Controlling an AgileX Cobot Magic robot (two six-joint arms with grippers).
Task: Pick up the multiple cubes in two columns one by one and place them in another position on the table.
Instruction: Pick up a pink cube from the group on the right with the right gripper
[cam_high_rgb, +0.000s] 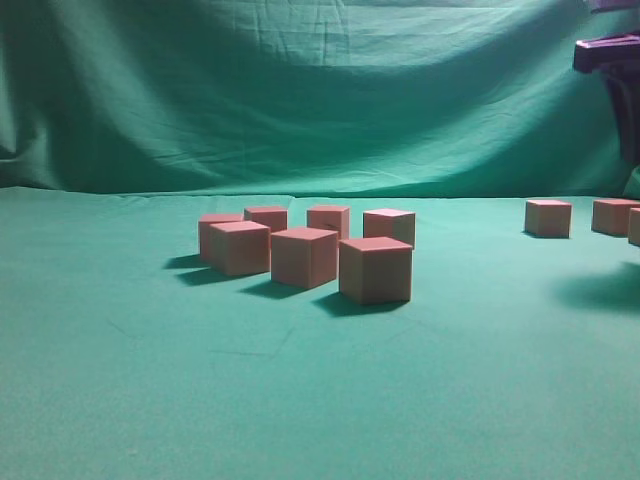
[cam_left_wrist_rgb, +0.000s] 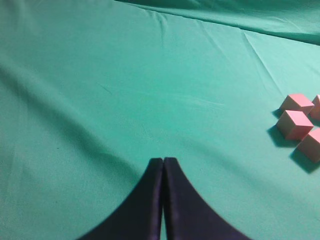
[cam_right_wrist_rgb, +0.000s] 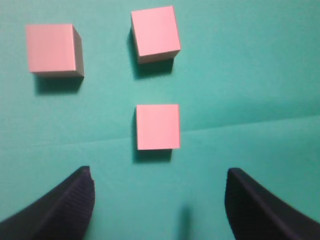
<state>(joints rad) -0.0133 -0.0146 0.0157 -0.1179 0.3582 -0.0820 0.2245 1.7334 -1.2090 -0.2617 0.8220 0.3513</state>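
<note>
Several pinkish-red cubes (cam_high_rgb: 375, 270) stand in two columns mid-table on the green table (cam_high_rgb: 150, 400). Three more cubes (cam_high_rgb: 548, 218) sit apart at the right. In the right wrist view those three show from above: one cube (cam_right_wrist_rgb: 158, 126) lies just ahead of my right gripper (cam_right_wrist_rgb: 159, 171), and two others (cam_right_wrist_rgb: 52, 48) (cam_right_wrist_rgb: 155, 34) lie farther off. The right gripper hangs above the cloth, open, with nothing between its fingers (cam_right_wrist_rgb: 75, 200). My left gripper (cam_left_wrist_rgb: 163, 160) is shut and empty over bare cloth, with a few cubes (cam_left_wrist_rgb: 294, 125) off to its right.
Part of the right arm (cam_high_rgb: 610, 55) shows dark at the top right of the exterior view, casting a shadow (cam_high_rgb: 600, 290) on the cloth. A wrinkled green backdrop (cam_high_rgb: 300, 90) hangs behind the table.
</note>
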